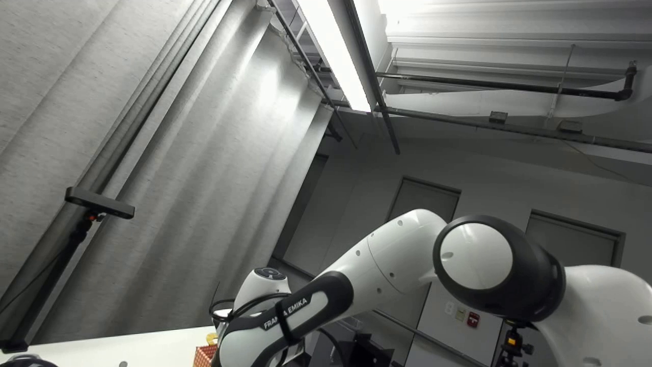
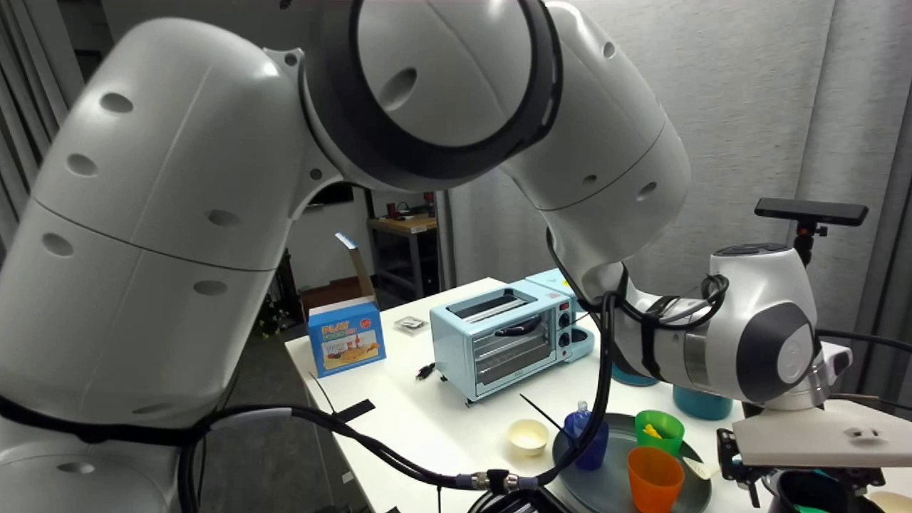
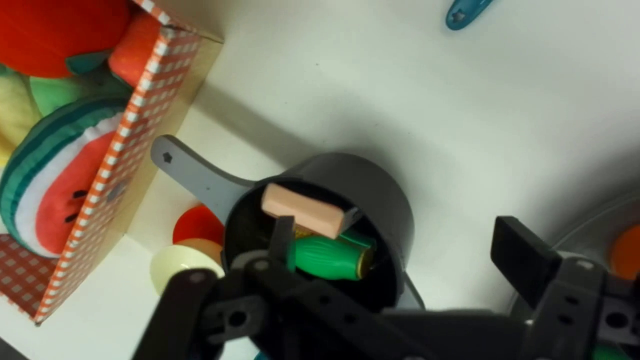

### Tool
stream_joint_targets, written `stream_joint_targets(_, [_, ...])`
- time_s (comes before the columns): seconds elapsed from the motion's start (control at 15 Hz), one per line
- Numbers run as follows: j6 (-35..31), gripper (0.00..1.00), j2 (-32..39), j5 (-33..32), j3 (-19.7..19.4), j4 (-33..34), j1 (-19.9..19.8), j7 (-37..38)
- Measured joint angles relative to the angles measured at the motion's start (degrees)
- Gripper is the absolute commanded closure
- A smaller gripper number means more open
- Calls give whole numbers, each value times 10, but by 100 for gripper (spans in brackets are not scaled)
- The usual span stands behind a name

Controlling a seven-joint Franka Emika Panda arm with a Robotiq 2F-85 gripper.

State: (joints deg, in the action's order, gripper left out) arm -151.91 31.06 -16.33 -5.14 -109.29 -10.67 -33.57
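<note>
Jaws wide, we judge the pot (image 3: 377, 192) in the wrist view's lower centre rigid, best held by its handle (image 3: 200, 176).

A pleated grey curtain (image 1: 214, 178) hangs in both exterior views; near its top edge we see a lit strip light (image 1: 338, 56), then dark pipes (image 1: 494, 84) beneath a pale ribbed ceiling (image 1: 509, 23), with a darker wall (image 1: 494, 171) beyond the curtain. In front of the curtain we find a white table (image 2: 442, 427) and, past the curtain's side edge, a wood-topped workbench (image 2: 406, 225) and dark floor (image 2: 263, 370).
</note>
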Motion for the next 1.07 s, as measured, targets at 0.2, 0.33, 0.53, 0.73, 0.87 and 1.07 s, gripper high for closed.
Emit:
stream_joint_targets(0.2, [-33,0,-32,1,8,-52,2,34])
stream_joint_targets(0.33, [-62,0,-54,1,13,-87,6,60])
stream_joint_targets(0.53, [-103,0,-89,1,15,-138,18,98])
stream_joint_targets(0.73, [-135,0,-123,0,14,-185,38,138])
stream_joint_targets(0.87, [-153,0,-145,0,12,-215,54,164])
stream_joint_targets(1.07, [-171,0,-175,-7,7,-253,81,199])
